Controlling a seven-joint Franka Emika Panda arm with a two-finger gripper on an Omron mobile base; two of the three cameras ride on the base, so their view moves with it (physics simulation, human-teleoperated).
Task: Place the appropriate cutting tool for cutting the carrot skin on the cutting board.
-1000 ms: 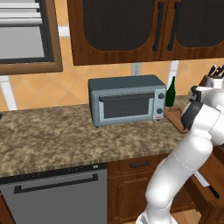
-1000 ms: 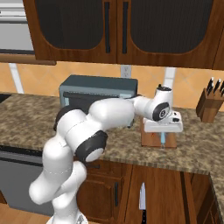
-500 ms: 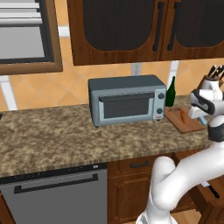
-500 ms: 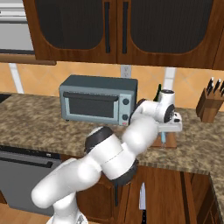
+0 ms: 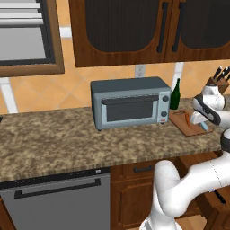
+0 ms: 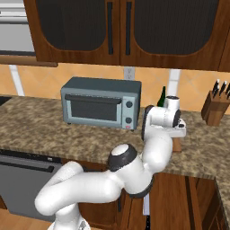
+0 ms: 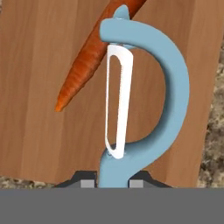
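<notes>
Hand view puts the peeler [image 7: 144,83] mid-frame over the board [image 7: 39,65], our hand [image 7: 113,181] clamped on its handle at bottom centre, the carrot [image 7: 92,52] at upper left. We judge it light, rigid, slick plastic; the stem suits gripping.

Speckled brown stone bench [image 5: 54,139] — dark wood cabinets [image 5: 130,31] above with black handles, tan tiled wall [image 5: 76,92], wall outlet [image 5: 139,71], grey dishwasher [image 5: 56,202] below — even lighting.
</notes>
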